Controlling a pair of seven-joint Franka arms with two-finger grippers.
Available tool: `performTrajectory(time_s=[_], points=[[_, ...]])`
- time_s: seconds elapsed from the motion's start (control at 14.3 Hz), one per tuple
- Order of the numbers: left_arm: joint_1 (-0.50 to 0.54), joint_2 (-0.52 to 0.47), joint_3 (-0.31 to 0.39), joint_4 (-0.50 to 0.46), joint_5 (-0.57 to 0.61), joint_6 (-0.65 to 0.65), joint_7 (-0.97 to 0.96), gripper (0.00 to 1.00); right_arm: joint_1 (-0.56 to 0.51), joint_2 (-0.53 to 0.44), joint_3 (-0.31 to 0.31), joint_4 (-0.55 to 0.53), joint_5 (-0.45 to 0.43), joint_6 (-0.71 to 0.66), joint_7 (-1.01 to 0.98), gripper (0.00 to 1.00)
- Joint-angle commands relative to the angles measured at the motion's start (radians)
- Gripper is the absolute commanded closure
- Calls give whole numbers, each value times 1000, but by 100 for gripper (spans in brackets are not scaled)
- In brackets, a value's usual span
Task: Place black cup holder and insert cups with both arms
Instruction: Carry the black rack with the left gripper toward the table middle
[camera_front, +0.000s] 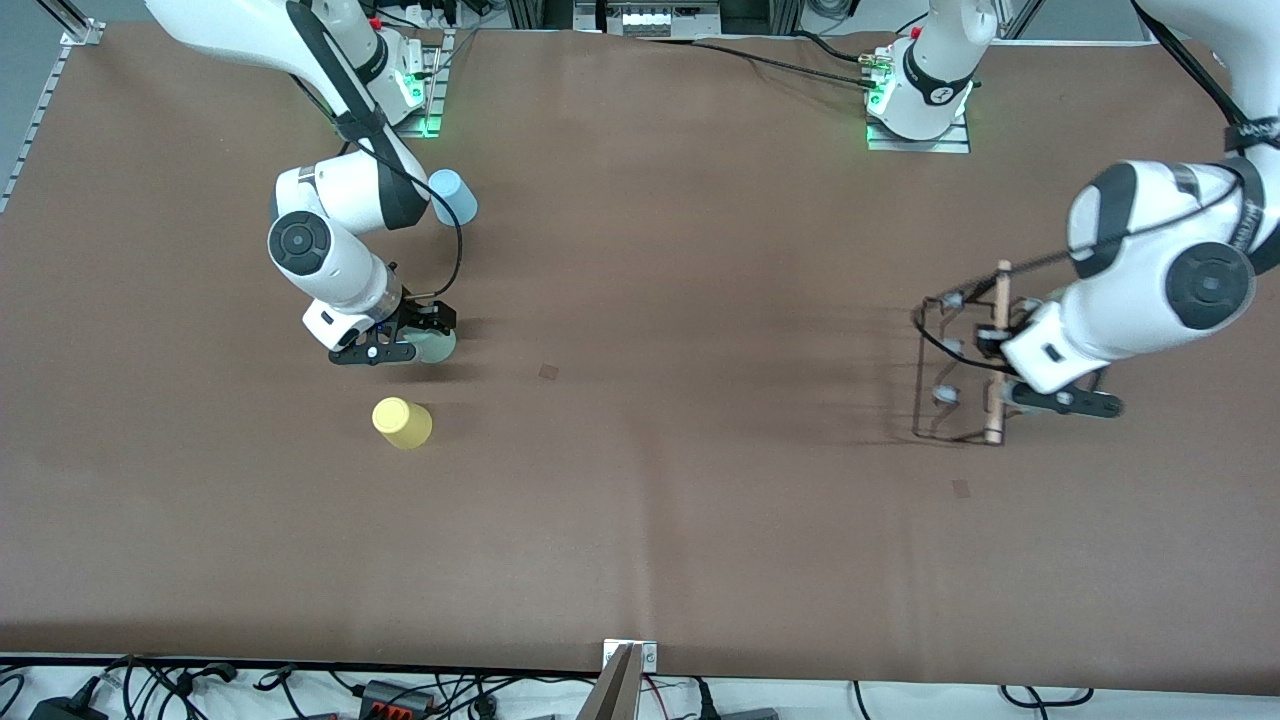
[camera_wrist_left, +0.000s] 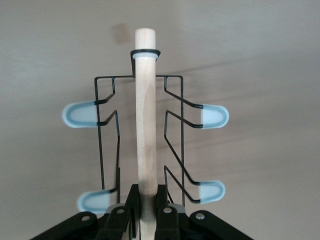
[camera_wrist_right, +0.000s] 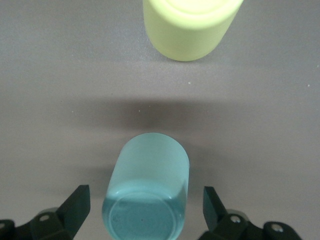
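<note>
My left gripper is shut on the light wooden handle of the black cup holder, at the left arm's end of the table. Its light blue-tipped prongs stick out on both sides of the handle. I cannot tell whether the rack touches the table. My right gripper is open, one finger on each side of the mint green cup, not touching it. That cup stands on the table. The yellow cup is nearer to the front camera and also shows in the right wrist view. The light blue cup is toward the right arm's base.
Two small dark marks lie on the brown table, one near the middle and one near the rack. Cables and a metal bracket run along the front edge.
</note>
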Motion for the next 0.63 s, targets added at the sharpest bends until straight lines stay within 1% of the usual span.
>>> performTrajectory(time_s=[0.0,0.14,0.28,0.35,0.49,0.56], points=[[-47,0,-66,29,-50,-37,-149,98,8,2,-3,-21,15,29,5,0],[-119,15,-79,82,-81,-33,-249,99,8,2,-3,-24,15,29,5,0],[-188,49,-80,124,-84,-24,-357,98,8,5,-1,-24,15,29,4,0],[-237,60,-79,136,-83,-2,-415,98,8,5,-3,-24,15,29,4,4],[-302,81,-79,142,-72,62,-498,98,8,5,-1,-23,13,28,4,38],[-339,97,-79,142,-69,93,-507,98,8,5,-1,-23,15,25,4,51]])
